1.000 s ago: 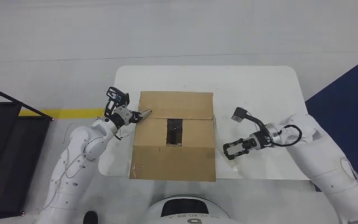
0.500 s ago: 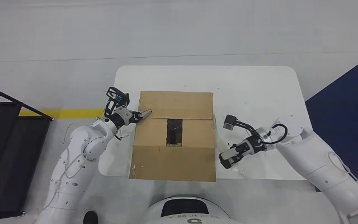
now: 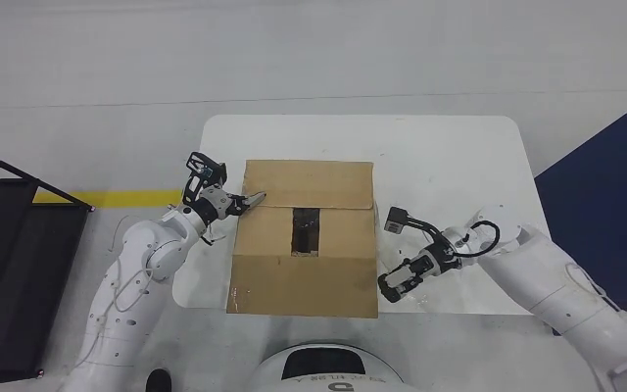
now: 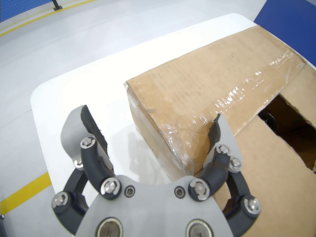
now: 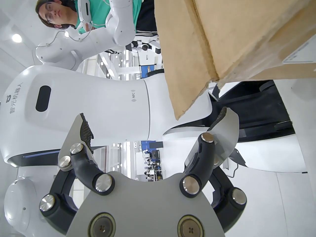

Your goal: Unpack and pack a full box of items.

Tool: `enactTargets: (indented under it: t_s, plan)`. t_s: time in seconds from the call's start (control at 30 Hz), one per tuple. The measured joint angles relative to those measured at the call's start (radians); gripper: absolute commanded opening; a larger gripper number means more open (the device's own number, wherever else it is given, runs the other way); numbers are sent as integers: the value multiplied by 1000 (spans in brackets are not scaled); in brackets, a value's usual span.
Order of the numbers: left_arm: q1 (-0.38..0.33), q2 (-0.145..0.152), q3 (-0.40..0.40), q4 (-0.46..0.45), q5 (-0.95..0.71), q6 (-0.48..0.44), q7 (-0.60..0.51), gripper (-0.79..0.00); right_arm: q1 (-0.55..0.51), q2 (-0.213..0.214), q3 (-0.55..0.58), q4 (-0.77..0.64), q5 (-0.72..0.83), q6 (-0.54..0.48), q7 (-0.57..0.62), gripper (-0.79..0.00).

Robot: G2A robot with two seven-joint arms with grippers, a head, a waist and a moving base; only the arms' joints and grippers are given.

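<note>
A brown cardboard box (image 3: 304,235) stands in the middle of the white table (image 3: 451,157), overhanging its front edge. Its top flaps leave a dark slot (image 3: 307,231) with something black inside. My left gripper (image 3: 245,203) is open at the box's far left corner. In the left wrist view its fingers straddle the taped edge of the box (image 4: 197,80), with the left gripper (image 4: 151,112) open and the slot (image 4: 284,117) beyond. My right gripper (image 3: 390,286) is open beside the near right corner. In the right wrist view the right gripper (image 5: 153,112) sits just under the box (image 5: 234,25) flap's corner.
The table's right half and far strip are bare. A black rack (image 3: 24,255) stands on the floor at the left, beside a yellow floor line (image 3: 118,197). A blue panel (image 3: 588,167) stands past the table's right edge.
My right gripper has moved left and toward the front, from the open table to the box's near right corner. The left arm and the box have stayed put.
</note>
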Motion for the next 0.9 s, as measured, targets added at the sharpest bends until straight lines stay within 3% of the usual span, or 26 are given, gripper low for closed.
enactTargets:
  t_s: [0.9]
  plan:
    - [0,0,0,0,0,0,0,0,41,24,-33,2,256,-37,0,0]
